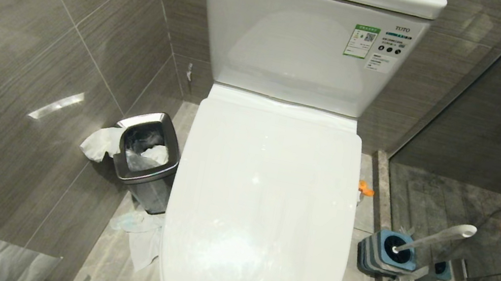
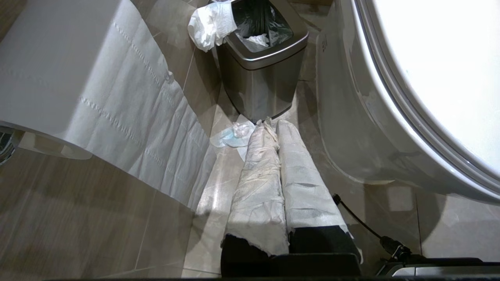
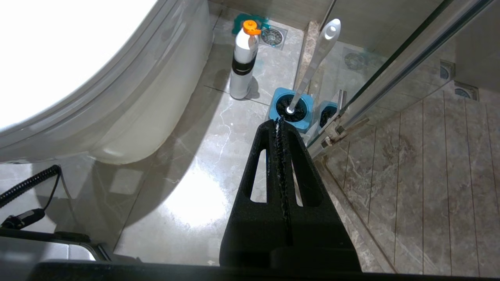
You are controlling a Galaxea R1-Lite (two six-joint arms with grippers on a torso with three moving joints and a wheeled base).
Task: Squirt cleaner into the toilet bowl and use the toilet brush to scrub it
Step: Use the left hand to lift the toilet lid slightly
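The toilet's white lid is down, so the inside of the toilet bowl is hidden; only the bowl's outer white wall shows in the wrist views. The toilet brush stands slanted in its blue-topped holder on the floor to the right of the toilet. A white cleaner bottle with an orange cap stands beside the bowl; its cap peeks out past the lid. My left gripper, wrapped in white material, hangs shut and empty left of the bowl. My right gripper hangs shut and empty, near the holder.
A square steel waste bin with tissue hanging over its rim stands left of the toilet, with crumpled paper on the floor before it. A toilet roll hangs on the left wall. A glass shower door closes off the right side.
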